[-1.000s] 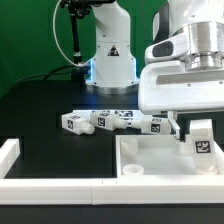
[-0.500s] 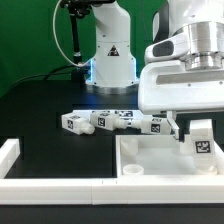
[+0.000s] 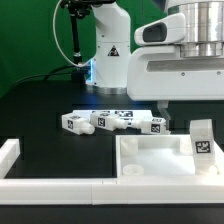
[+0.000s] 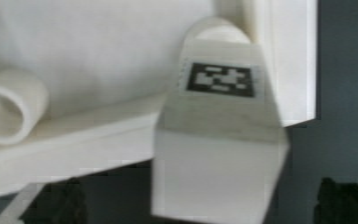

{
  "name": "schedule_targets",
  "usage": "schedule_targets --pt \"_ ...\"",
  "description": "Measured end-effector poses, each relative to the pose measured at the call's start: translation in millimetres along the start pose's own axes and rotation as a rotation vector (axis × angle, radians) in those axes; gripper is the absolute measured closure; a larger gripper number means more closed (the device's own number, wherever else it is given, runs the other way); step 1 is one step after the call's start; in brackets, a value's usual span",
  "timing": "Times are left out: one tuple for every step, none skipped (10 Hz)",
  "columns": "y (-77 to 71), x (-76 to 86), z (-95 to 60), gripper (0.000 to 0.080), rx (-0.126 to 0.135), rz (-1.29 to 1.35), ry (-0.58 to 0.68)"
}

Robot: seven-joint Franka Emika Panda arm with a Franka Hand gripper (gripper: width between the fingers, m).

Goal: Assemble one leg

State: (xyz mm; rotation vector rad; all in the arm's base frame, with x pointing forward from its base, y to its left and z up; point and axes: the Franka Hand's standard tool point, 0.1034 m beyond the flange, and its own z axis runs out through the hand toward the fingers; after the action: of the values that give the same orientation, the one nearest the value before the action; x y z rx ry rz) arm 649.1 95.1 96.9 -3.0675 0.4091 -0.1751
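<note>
One leg [image 3: 201, 140]: judged light, stiff, smooth plastic; best gripped across flat sides, midway.
Gripper [image 4: 194, 200]: seen spread wide, nothing held.

Free gap abv upright leg [image 3: 201, 141]; loose legs [image 3: 110, 122] row behind panel [image 3: 155, 160] rim.

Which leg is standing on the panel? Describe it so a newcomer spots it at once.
Find the big white tray-like panel at the front of the black table. Near its front edge, toward the exterior view's right, stands a small white leg. Unlike the other legs, lying in a row behind the panel, it is upright, tag facing the camera.
</note>
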Motion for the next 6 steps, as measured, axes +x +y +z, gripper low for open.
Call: schedule_targets --pt "-1.4 -4.2 0.5 0.015 -0.011 0.018 -0.07" --pt "-2.1 -2.5 2.8 0.015 -0.005 0.036 -0.086" --pt "-4.5 -5.1 7.9 0.015 -0.005 0.054 -0.084" --pt "-5.7 -9.2 12.8 0.015 -0.005 0.06 -0.083" --pt "-4.4 -8.3 12.4 0.015 -0.006 0.062 -0.083" --pt "-4.0 -8.0 12.4 0.015 -0.007 0.076 -0.082"
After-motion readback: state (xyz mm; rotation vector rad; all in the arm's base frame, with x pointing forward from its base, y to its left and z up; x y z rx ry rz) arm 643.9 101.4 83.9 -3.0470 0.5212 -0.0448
